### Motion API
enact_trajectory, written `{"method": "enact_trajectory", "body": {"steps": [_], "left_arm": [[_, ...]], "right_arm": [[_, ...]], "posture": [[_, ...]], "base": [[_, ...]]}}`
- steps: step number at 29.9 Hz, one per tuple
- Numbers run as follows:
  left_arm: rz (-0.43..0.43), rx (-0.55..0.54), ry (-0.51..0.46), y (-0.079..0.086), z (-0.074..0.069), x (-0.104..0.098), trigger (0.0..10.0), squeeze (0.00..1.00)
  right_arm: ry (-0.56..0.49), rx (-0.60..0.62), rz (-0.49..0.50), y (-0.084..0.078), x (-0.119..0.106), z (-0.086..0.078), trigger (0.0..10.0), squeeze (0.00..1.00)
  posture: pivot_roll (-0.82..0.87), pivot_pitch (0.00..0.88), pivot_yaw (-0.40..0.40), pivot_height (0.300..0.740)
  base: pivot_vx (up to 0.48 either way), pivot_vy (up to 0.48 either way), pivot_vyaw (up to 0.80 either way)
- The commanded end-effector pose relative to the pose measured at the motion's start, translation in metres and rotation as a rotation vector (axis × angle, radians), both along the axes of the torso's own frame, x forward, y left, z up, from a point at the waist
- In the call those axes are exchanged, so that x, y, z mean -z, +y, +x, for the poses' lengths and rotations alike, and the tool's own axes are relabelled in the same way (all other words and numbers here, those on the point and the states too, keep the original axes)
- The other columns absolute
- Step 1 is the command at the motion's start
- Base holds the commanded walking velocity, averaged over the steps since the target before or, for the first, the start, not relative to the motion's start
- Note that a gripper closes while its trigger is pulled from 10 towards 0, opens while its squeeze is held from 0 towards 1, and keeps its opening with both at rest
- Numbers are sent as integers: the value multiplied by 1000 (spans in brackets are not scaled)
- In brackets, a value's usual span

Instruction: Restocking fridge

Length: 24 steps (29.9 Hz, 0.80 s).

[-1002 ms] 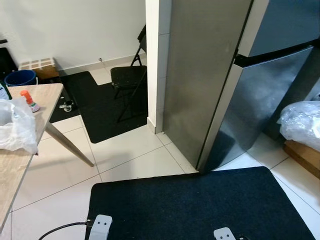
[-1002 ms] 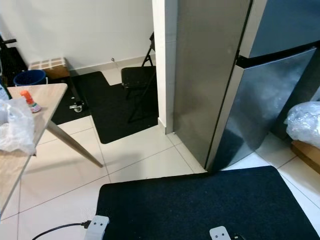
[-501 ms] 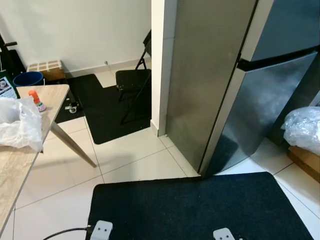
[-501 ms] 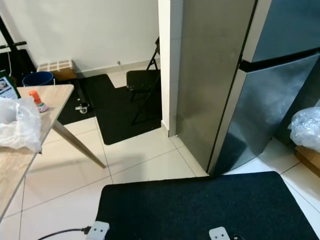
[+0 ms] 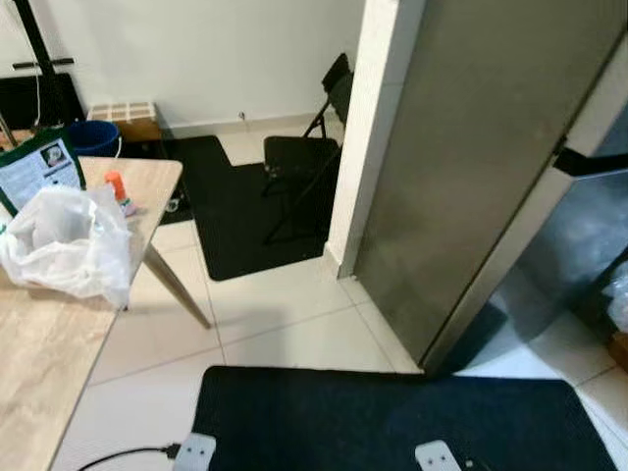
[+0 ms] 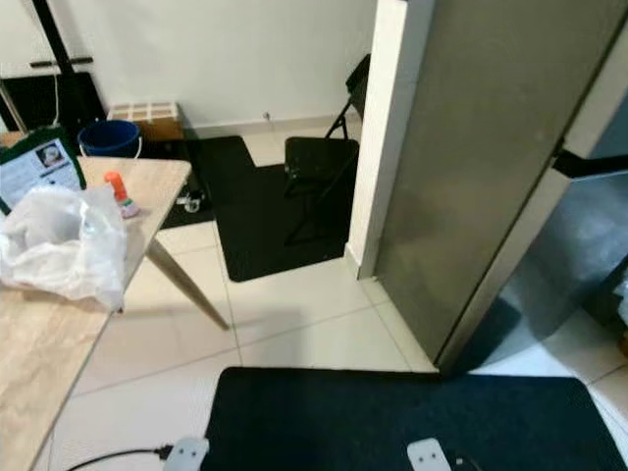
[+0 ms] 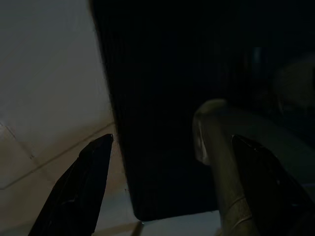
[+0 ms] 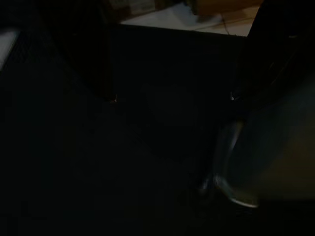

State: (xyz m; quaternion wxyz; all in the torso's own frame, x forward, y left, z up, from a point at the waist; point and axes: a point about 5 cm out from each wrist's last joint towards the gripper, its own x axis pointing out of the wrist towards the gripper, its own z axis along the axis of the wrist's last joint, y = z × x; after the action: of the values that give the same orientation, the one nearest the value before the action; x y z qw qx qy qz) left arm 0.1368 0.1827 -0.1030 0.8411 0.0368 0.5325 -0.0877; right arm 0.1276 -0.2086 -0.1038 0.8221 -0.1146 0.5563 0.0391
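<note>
From the head, the fridge (image 5: 491,167) stands right, steel, doors closed. A table (image 5: 49,334) edges in left, with bare tile between and a mat (image 6: 392,422) at the feet. At the left wrist, the left gripper (image 7: 172,191) hangs spread wide over the mat's edge. The right wrist is dark; I cannot tell its fingers' state.

Wooden table (image 5: 44,363) on the left: a crumpled plastic bag (image 5: 65,240) sits mid-surface, a small orange-capped bottle (image 5: 119,190) near the far right corner, a green packet (image 5: 39,169) at the far edge.
</note>
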Motion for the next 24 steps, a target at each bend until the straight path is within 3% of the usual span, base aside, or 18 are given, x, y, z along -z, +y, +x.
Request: {"method": "enact_trajectory", "body": {"steps": [1, 5, 17, 24], "left_arm": [[0, 8, 1, -1, 1, 0, 10000, 0], [0, 10, 1, -1, 1, 0, 10000, 0], [-1, 14, 3, -1, 0, 0, 10000, 0], [-4, 15, 5, -1, 0, 0, 10000, 0]], "right_arm": [[8, -4, 8, 3, 1, -2, 10000, 0], [9, 2, 13, 4, 1, -2, 10000, 0], [13, 14, 9, 3, 2, -3, 10000, 0], [-1, 12, 10, 3, 1, -1, 10000, 0]], "posture": [[28, 0, 17, 740], [30, 0, 18, 740], [27, 0, 19, 740], [26, 0, 17, 740]], "base": [[296, 0, 0], [298, 0, 0], [300, 0, -782], [301, 0, 0]]}}
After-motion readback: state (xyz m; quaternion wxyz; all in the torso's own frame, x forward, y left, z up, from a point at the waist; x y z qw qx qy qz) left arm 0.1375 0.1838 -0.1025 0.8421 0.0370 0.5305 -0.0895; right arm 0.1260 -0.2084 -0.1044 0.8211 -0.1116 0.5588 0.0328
